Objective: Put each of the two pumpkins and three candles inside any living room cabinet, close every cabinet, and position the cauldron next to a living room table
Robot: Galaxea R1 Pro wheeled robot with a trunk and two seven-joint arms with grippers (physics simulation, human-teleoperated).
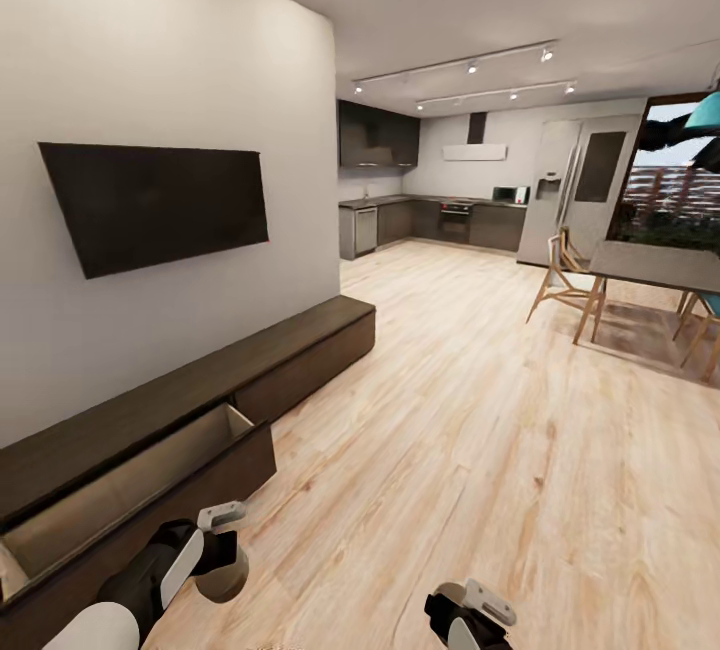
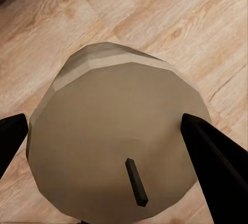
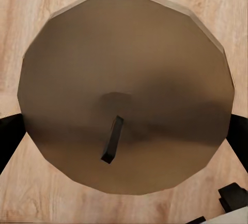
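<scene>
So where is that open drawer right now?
In the head view the open drawer juts from the cabinet at lower left, under the wall TV, just beyond the left gripper.

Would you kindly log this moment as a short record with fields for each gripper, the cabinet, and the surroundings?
left gripper: shut on a candle, above the wood floor
right gripper: shut on a second candle
cabinet: along the wall under the TV; nearest drawer pulled open, no items visible inside
surroundings: dining table and chair ahead right, kitchen beyond
</scene>
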